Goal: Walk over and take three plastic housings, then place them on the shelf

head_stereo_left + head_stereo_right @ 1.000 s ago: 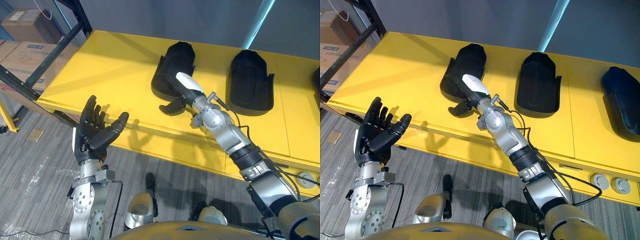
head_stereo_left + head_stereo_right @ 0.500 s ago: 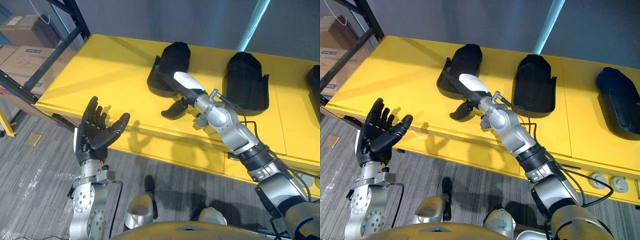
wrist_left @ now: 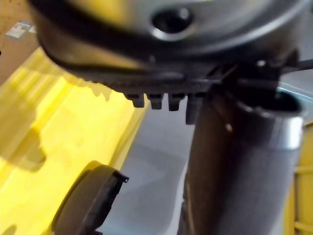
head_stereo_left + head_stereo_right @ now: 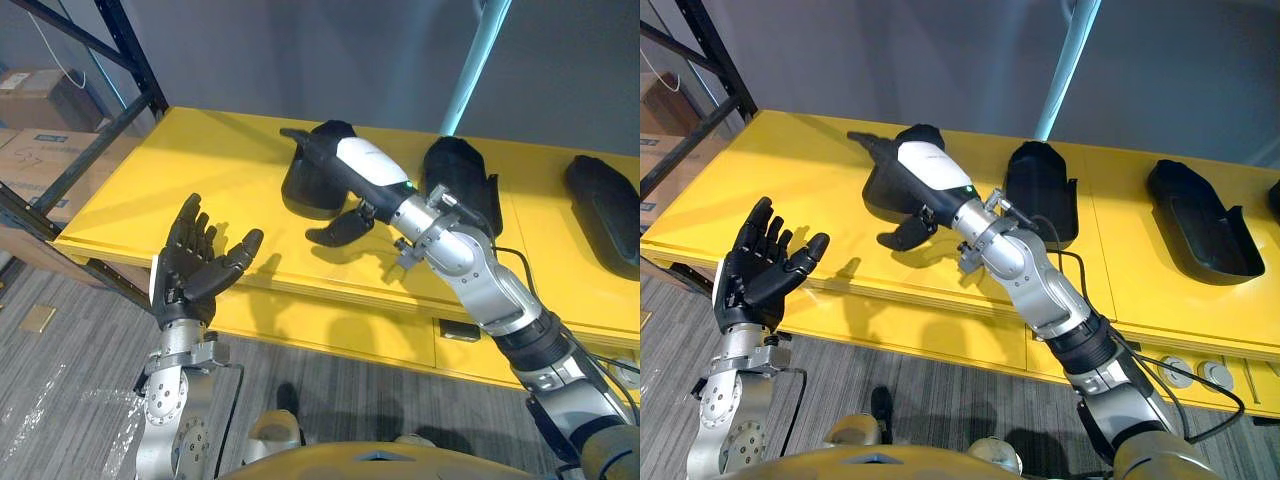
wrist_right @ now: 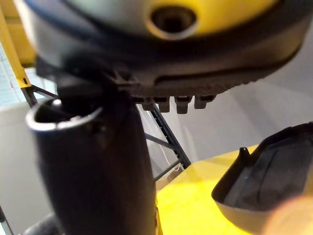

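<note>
Three black plastic housings lie in a row on the yellow table point(image 4: 180, 180): a left one point(image 4: 298, 190), a middle one point(image 4: 470, 175) and a right one point(image 4: 605, 205). My right hand point(image 4: 360, 165), white-backed, hangs open over the near right side of the left housing, its fingers point(image 4: 305, 137) straight above it and its thumb point(image 4: 335, 226) pointing down in front. The right wrist view catches that housing's rim point(image 5: 264, 181) past the thumb point(image 5: 93, 171). I cannot tell whether the hand touches it. My left hand point(image 4: 190, 270) is held palm up and open, off the table's near edge, holding nothing.
A black rack frame point(image 4: 95, 135) stands at the table's left end, with cardboard boxes point(image 4: 40, 100) behind it. A grey wall and a light-blue post point(image 4: 470, 60) back the table. Round sockets point(image 4: 1185, 372) sit in the table's front face at the right.
The camera has tilted up and shifted. My right hand has risen from low beside the left housing to over it, fingers stretched out above. The left hand holds its pose.
</note>
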Robot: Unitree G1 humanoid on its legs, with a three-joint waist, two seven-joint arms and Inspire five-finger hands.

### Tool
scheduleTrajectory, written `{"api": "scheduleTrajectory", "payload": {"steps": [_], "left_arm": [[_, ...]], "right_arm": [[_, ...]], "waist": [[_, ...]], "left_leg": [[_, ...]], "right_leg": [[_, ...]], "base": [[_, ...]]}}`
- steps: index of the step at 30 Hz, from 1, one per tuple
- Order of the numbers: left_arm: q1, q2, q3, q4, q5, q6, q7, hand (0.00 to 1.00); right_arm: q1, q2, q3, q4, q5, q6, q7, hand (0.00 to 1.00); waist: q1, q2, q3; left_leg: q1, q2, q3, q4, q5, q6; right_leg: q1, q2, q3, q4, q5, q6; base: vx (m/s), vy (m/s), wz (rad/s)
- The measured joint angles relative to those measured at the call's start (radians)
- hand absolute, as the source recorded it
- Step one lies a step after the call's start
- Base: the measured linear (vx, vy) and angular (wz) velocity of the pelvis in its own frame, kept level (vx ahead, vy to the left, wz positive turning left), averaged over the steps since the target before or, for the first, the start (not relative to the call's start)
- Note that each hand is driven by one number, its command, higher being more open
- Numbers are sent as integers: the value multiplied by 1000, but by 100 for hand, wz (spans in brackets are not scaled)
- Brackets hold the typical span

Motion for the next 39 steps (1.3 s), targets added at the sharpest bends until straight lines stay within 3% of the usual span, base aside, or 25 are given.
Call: {"api": "scheduleTrajectory", "payload": {"steps": [3,9,15,26,39], "left_arm": [[-3,7,0,0,2,27,-4,100],[-5,15,0,0,3,52,-6,100],[-3,14,-1,1,3,55,-7,100],[3,12,-1,2,3,54,-21,100],[2,-12,2,3,3,55,-37,100]], "right_arm": [[7,-2,11,1,25,4,55,100],[2,5,43,85,42,8,69,100],[-62,13,43,305,31,10,8,100],[-181,81,58,464,-8,8,-19,100],[-256,40,180,516,27,0,160,100]], "waist": [[-1,0,-5],[9,-8,-23],[28,-5,-23],[42,1,-20],[33,8,-16]], "left_leg": [[-1,3,4,0,1,1],[0,7,-1,0,3,0],[-12,7,-17,0,7,-4],[-44,6,-46,1,19,1],[-36,11,-49,0,15,-11]], "right_leg": [[3,7,2,-17,11,-2],[12,16,-3,-32,18,-4],[10,17,-19,-34,19,-8],[0,23,-47,-40,19,-14],[-2,14,-47,-11,3,-19]], "base": [[6,-7,-3],[3,-5,1],[-23,6,7],[15,-11,8],[5,-2,1]]}}
